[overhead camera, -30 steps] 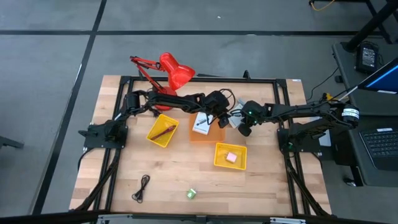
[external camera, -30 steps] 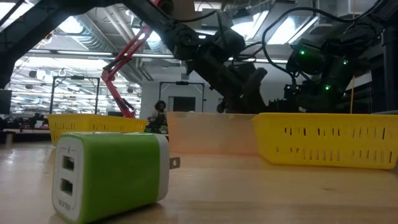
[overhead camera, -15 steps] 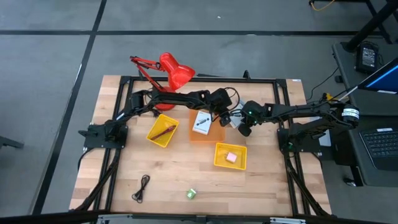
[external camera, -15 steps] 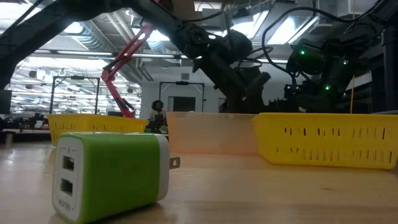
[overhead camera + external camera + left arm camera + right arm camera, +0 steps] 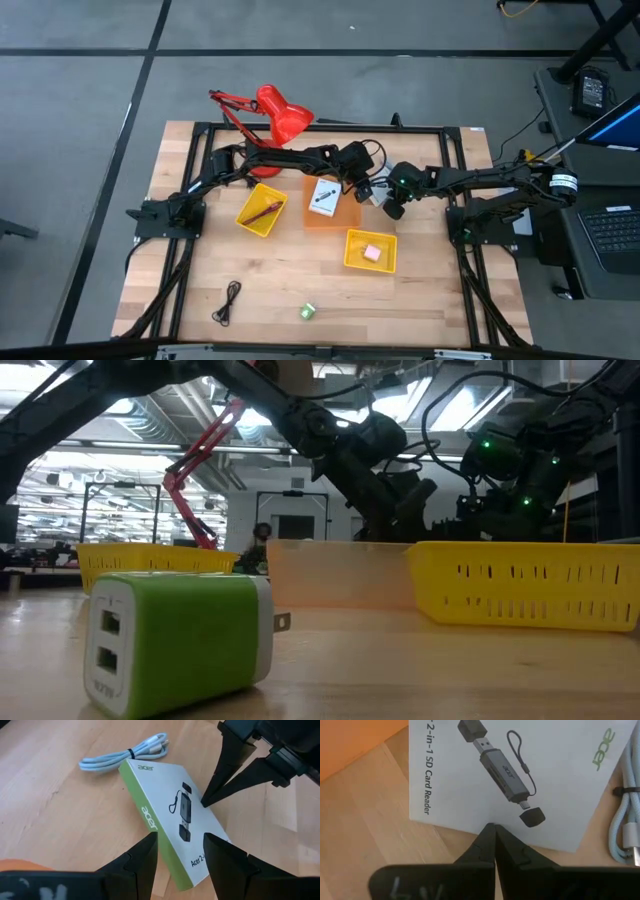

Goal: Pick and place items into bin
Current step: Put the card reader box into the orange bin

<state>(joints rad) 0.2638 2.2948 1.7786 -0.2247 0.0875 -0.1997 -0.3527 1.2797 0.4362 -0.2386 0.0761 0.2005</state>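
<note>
Both grippers meet at one item: a white card-reader box (image 5: 172, 827) lying flat on the table (image 5: 280, 280), just at 3 o'clock of the orange bin (image 5: 330, 212); a coiled pale cable (image 5: 125, 756) lies beside its far edge; the left gripper (image 5: 180, 855) hovers over the box with fingers apart, straddling its green-edged side, likely lining up to pinch it; the right gripper (image 5: 494, 845) has its fingers pressed together, tip touching or almost touching the box's opposite edge, apparently bracing it so it cannot slide.

Elsewhere in the high view: another white box (image 5: 322, 197) already sits in the orange bin; a red pen or marker (image 5: 265, 211) lies in the yellow bin (image 5: 243, 213) at 9 o'clock of the orange one; a pink block (image 5: 371, 253) rests in a second yellow bin (image 5: 352, 262) at 5 o'clock; a black cord (image 5: 230, 301) and a green charger block (image 5: 308, 311) remain loose near the table's 6 o'clock edge, so the sorting looks part done; the red desk lamp (image 5: 280, 112) stands at 12 o'clock.

Hard to make out: from above the arms cover the contested box almost wholly; in the low view the green charger fills the foreground and the bin walls hide all contents; whether the right tip truly contacts the box, cannot tell.
</note>
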